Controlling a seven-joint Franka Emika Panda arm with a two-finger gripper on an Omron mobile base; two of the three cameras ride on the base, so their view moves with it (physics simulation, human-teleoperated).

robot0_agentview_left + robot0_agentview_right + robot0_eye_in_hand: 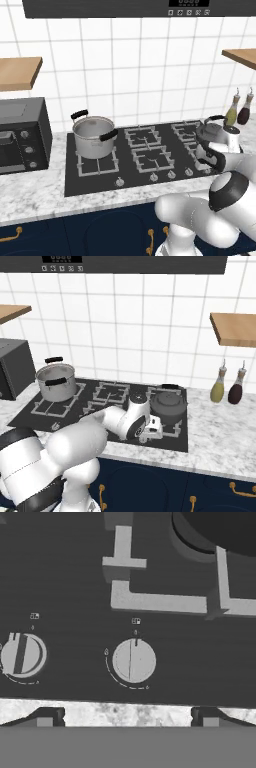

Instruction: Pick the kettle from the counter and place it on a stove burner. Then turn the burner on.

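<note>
The squat dark-grey metal kettle (pixel 169 402), round-bodied with a thin black arched handle, sits on the grey grate of the right-hand near burner of the black glass cooktop (pixel 60 417), and in the left base view the same kettle (pixel 210 131) shows at the right end of the hob, partly behind the arm. The gripper (pixel 127 714) hangs low over the near right edge of the cooktop, just in front of the kettle; its two small dark fingertips (pixel 49 716) stand wide apart with nothing between them, so the pincer is released. Straight beyond them lies a flat round pale knob (pixel 133 660) with a thin line across its face, set in the smooth dark glass, and a second knob (pixel 21 654) of the same shape lies to its left. A strip of the white, grey-veined marble counter (pixel 125 714) runs along the near edge below the knobs. On the left far burner stands a larger shiny steel pot (pixel 93 136) with two black side handles. Two slim bottles (pixel 228 387), one olive and one dark, stand on the counter to the right by the white tiled wall.
</note>
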